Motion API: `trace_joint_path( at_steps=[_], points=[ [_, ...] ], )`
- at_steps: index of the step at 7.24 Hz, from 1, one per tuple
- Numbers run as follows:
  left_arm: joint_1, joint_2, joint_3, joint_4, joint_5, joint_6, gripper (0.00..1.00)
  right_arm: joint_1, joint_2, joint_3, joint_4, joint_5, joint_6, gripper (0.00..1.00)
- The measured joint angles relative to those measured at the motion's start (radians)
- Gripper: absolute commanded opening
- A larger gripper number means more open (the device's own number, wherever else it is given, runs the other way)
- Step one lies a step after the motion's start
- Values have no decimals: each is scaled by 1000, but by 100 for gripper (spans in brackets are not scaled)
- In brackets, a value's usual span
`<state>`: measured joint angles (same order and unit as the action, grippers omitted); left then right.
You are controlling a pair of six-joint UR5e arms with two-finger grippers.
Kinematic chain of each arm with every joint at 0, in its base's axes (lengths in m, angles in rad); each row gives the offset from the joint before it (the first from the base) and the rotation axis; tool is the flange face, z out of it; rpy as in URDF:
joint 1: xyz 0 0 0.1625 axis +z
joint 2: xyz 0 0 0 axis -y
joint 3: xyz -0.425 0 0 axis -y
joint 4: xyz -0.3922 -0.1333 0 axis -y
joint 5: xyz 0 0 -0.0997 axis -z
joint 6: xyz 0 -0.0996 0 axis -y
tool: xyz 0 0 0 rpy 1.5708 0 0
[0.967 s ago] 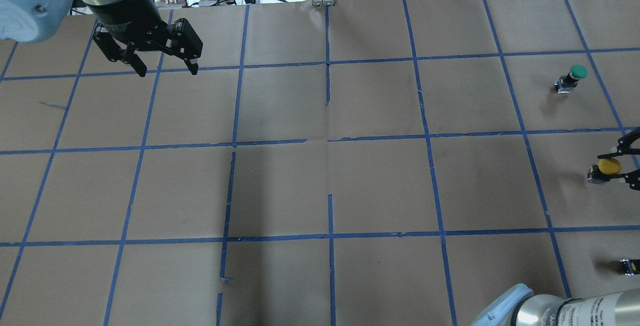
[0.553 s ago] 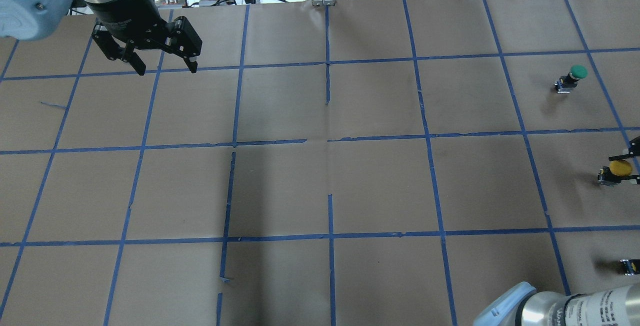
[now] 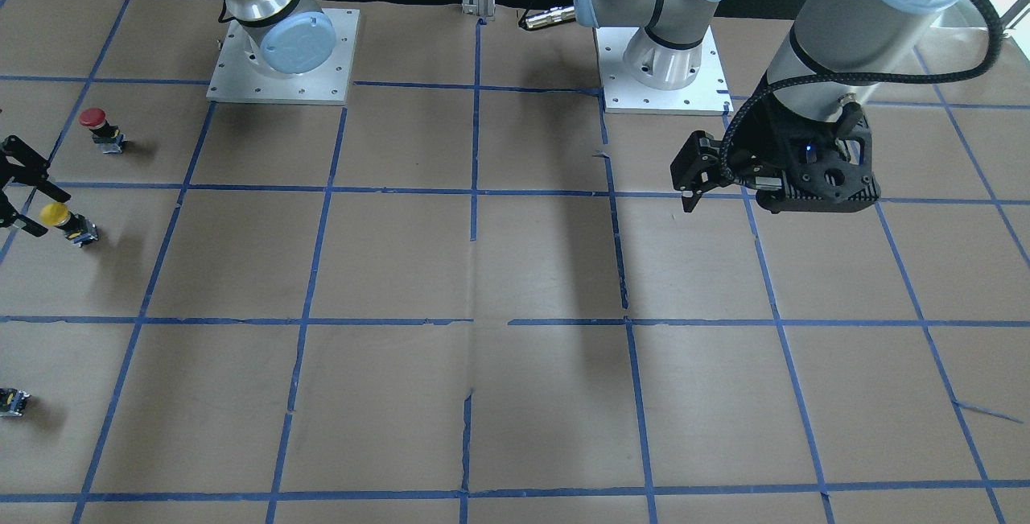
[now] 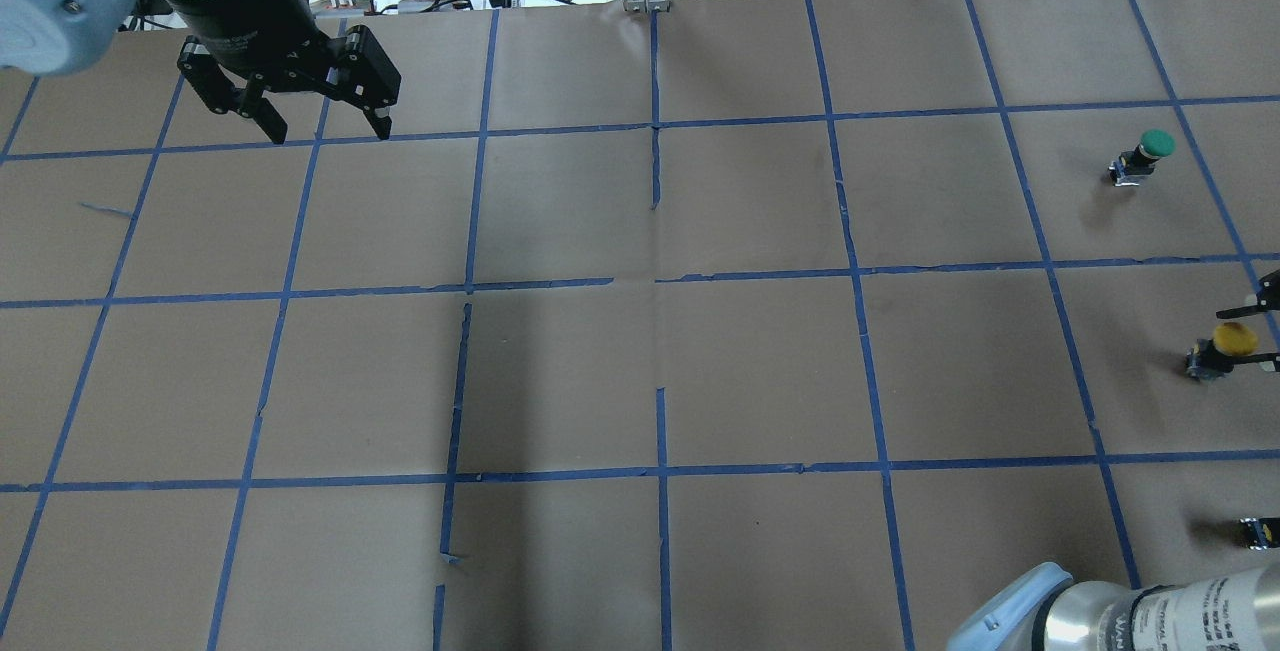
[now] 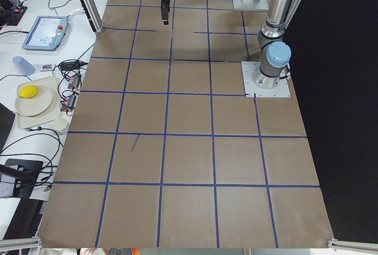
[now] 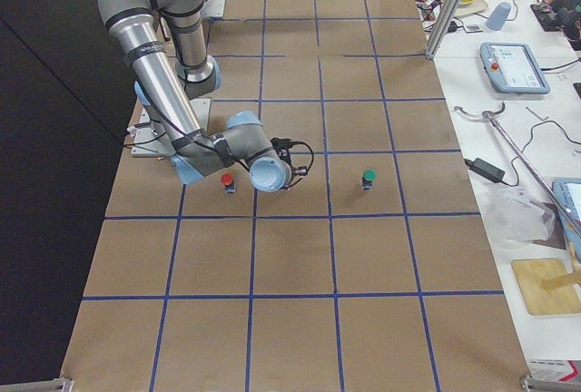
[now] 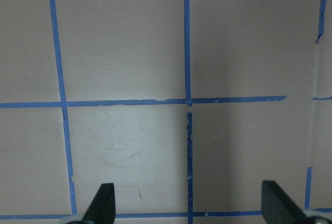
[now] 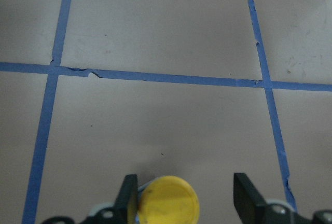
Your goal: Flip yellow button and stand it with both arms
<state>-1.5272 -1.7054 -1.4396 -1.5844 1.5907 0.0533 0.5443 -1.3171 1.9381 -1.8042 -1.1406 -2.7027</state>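
Observation:
The yellow button (image 4: pixel 1232 339) stands with its cap up on its black-grey body at the table's right edge; it also shows in the front view (image 3: pixel 55 214). My right gripper (image 4: pixel 1230 338) is open, with one finger on each side of the cap. In the right wrist view the cap (image 8: pixel 168 202) sits against the left finger (image 8: pixel 128 193), with a gap to the right finger. My left gripper (image 4: pixel 328 131) is open and empty, hovering over the far left of the table; its wrist view (image 7: pixel 189 206) shows only paper and tape.
A green button (image 4: pixel 1146 155) stands beyond the yellow one. A red button (image 3: pixel 96 123) stands nearer the robot's base. Its black-grey body shows at the right edge of the top view. Brown paper with a blue tape grid (image 4: pixel 655 281) covers the table.
The right gripper has drawn back toward the right edge, and the yellow button has shifted slightly right with it. The left gripper has drifted a little farther away.

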Motion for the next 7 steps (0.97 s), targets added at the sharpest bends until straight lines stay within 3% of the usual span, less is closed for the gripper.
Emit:
trace_joint_path(
  at_steps=[4, 7],
  points=[
    [1, 3, 2, -3, 3, 0, 100, 69, -48, -106, 8, -38, 220, 98],
    [9, 9, 6, -8, -1, 0, 100, 226, -111, -265, 97, -59, 535, 99]
  ],
)
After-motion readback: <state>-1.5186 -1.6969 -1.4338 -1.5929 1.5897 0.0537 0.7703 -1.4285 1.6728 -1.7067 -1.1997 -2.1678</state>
